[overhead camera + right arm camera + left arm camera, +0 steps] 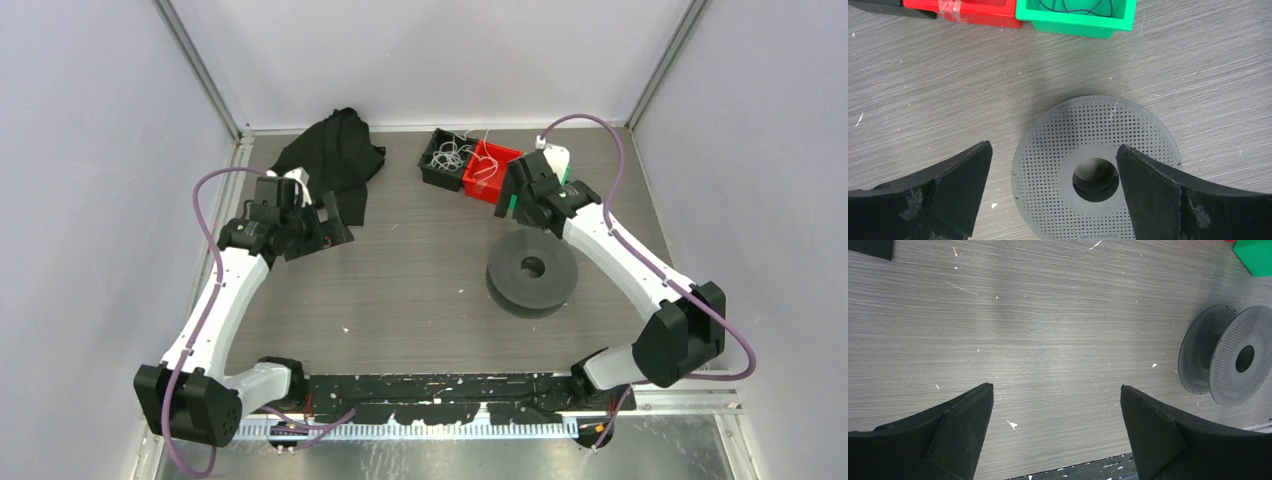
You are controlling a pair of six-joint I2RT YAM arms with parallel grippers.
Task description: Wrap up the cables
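Observation:
The cables are thin white curly wires lying in a black bin (447, 157) and a red bin (487, 168) at the back of the table. A grey perforated spool (533, 270) lies flat on the table; it also shows in the right wrist view (1095, 150) and the left wrist view (1228, 357). My right gripper (520, 197) is open and empty, hovering between the bins and the spool (1054, 146). My left gripper (325, 232) is open and empty above bare table at the left (1057, 387).
A black cloth (335, 150) lies crumpled at the back left. A green bin (1075, 17) holding thin dark wires stands beside the red bin (963, 10). A black strip (440, 390) runs along the near edge between the arm bases.

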